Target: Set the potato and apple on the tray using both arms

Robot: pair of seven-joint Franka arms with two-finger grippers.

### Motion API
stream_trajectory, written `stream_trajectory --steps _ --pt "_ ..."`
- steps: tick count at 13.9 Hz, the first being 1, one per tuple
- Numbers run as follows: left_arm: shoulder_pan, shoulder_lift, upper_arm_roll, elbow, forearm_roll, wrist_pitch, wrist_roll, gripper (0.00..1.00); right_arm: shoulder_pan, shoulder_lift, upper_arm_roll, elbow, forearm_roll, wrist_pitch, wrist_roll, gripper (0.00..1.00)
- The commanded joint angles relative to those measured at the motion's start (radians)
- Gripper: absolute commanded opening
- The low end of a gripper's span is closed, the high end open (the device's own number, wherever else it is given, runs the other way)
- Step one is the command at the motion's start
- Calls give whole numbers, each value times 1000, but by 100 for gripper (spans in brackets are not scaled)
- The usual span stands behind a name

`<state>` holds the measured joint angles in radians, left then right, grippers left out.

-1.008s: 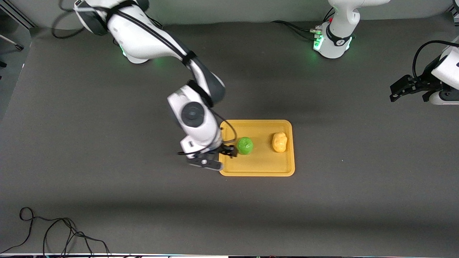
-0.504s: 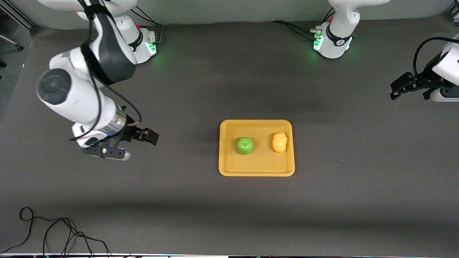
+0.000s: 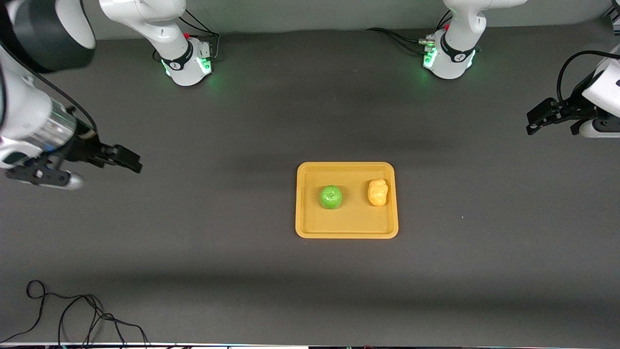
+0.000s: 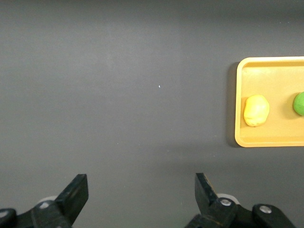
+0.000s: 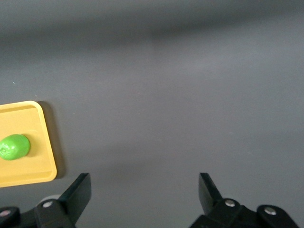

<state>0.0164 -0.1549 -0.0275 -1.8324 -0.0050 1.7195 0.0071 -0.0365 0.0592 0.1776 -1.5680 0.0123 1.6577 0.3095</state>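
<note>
The orange-yellow tray (image 3: 346,230) lies mid-table. The green apple (image 3: 331,197) and the yellow-orange potato (image 3: 377,192) sit on it, apart, the potato toward the left arm's end. My right gripper (image 3: 127,161) is open and empty, up over bare mat at the right arm's end of the table. My left gripper (image 3: 535,121) is open and empty over bare mat at the left arm's end. The left wrist view shows the tray (image 4: 270,140), the potato (image 4: 256,110) and the apple (image 4: 299,103). The right wrist view shows the tray (image 5: 26,175) and the apple (image 5: 14,146).
A black cable (image 3: 72,317) lies coiled on the mat at the corner nearest the camera, at the right arm's end. The two arm bases (image 3: 186,65) (image 3: 448,60) glow green along the table's back edge. Dark mat surrounds the tray.
My right arm has swung away from the apple on the tray, out to the right arm's end of the table, gripper open and empty. The apple stays on the tray. The left arm waits.
</note>
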Motion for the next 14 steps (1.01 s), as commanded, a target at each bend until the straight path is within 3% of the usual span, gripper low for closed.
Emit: stream_trajectory --steps 1,3,5,8,14 --pt "10 -31 -8 -25 7 3 19 100 -63 -47 28 -10 -38 -48 -142 100" --pt "10 -35 -8 -30 7 3 19 100 -97 -68 22 -11 -28 -70 -165 100" --pt "10 -37 -8 -33 7 5 21 100 -89 -87 -24 -11 -28 -81 -161 100" --pt "10 -35 -8 -33 7 6 21 100 -10 -87 -88 -17 -26 -82 -165 100" --pt "11 -35 -6 -41 7 12 21 100 21 -81 -83 -15 -25 -75 -161 100"
